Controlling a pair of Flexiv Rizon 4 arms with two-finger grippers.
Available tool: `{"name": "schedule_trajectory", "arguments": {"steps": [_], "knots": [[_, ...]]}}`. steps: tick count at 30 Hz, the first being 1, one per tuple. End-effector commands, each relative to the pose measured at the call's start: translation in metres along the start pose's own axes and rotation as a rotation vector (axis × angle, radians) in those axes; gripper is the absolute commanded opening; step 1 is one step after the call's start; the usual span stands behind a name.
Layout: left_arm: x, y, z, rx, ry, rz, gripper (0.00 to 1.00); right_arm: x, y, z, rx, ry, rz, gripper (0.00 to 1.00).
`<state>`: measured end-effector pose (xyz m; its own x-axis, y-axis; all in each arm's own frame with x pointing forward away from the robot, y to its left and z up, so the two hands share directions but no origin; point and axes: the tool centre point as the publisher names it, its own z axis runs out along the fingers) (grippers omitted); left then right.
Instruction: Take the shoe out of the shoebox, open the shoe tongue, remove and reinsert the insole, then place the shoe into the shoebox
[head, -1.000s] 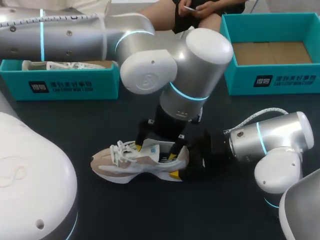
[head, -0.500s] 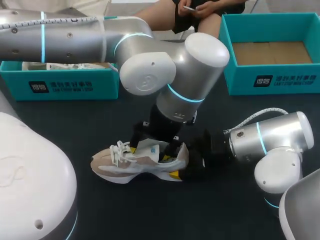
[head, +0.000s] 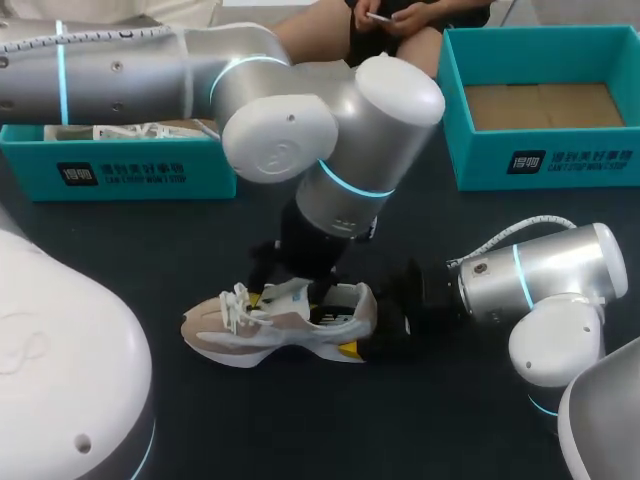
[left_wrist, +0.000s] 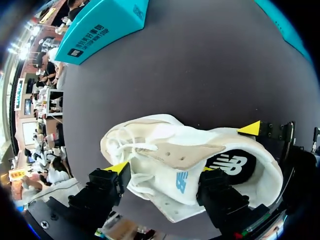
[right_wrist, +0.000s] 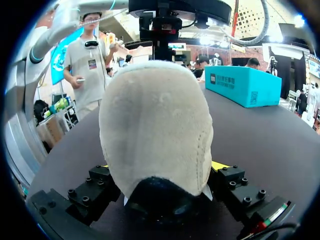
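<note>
Sneaker of white and beige suede (head: 270, 330) stands on the dark table (head: 300, 430) nearer its front edge, left arm (head: 330, 130) above its opening, right arm (head: 540, 285) behind its heel (head: 366, 305). Left wrist view: left jaws gape wide, one finger (left_wrist: 102, 187) outside the laces (left_wrist: 127, 142), one inside the opening, tongue (left_wrist: 172, 187) between. Right wrist view: right jaws clamp the heel.

two shoes (head: 280, 325) (head: 130, 131), two shoeboxes (head: 120, 172) (head: 545, 160), two grippers (left_wrist: 162, 169) (right_wrist: 162, 167)

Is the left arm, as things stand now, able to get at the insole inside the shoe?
Probably yes. The left gripper is right at the shoe, and the black insole shows bare in the opening beside the tongue. The right gripper clamps only the heel.
</note>
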<state>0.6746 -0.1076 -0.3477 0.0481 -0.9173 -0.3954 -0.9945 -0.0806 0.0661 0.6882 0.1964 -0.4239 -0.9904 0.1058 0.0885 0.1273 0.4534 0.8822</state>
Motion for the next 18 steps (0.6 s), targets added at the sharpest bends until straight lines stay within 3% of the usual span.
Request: {"name": "schedule_trajectory", "arguments": {"steps": [1,4,5,10,18], "knots": [[-0.017,0.002,-0.005,0.011,0.036,-0.009,0.29,-0.001,-0.002,0.006,0.004,-0.002,0.002,0.0],[-0.021,0.002,-0.008,0.016,0.05,-0.015,0.02,-0.001,-0.002,0.006,0.004,-0.002,0.002,0.0],[-0.023,0.003,-0.008,0.019,0.055,-0.015,0.0,-0.001,-0.002,0.006,0.004,-0.002,0.002,0.0],[-0.034,0.007,-0.013,0.025,0.084,0.008,0.0,-0.001,-0.002,0.006,0.004,-0.002,0.002,0.0],[-0.069,0.005,-0.014,0.032,0.118,-0.059,0.0,-0.001,-0.002,0.006,0.004,-0.002,0.002,0.0]]}}
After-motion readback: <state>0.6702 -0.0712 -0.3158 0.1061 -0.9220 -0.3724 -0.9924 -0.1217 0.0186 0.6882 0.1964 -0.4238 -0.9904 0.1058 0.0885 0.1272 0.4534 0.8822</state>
